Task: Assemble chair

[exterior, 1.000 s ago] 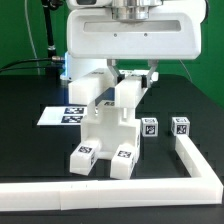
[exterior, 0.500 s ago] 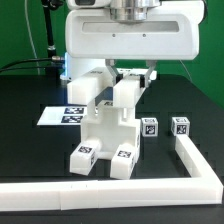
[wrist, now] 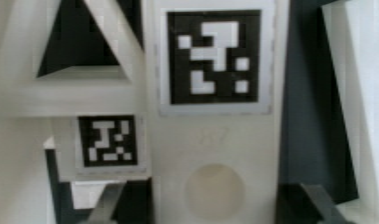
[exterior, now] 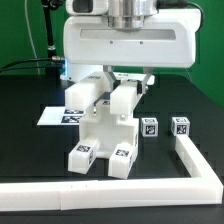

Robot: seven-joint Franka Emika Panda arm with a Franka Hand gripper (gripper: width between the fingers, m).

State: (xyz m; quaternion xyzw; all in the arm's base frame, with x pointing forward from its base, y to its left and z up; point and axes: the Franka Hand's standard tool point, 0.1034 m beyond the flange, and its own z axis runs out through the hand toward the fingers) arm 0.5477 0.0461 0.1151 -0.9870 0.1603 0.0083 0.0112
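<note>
The white blocky chair (exterior: 104, 128) stands in the middle of the black table, two tagged feet (exterior: 83, 155) toward the front. My gripper (exterior: 127, 80) comes down from above and is shut on one of the chair's upright pieces (exterior: 124, 98). In the wrist view that upright, with its large tag (wrist: 214, 58), fills the space between my fingertips (wrist: 118, 200), and the gripper (wrist: 218, 200) presses it from both sides. A second tagged part of the chair (wrist: 108, 140) lies beside it. The arm's wide white hand is above the top of the chair in the exterior view.
Two small tagged white cubes (exterior: 150, 127) (exterior: 181, 126) stand on the exterior view's right. The marker board (exterior: 58, 115) lies behind the chair on the left. The long white L-shaped rail (exterior: 192, 160) borders the front and right of the table.
The hand and the chair in its grip have shifted slightly toward the exterior view's left. The grip is unchanged.
</note>
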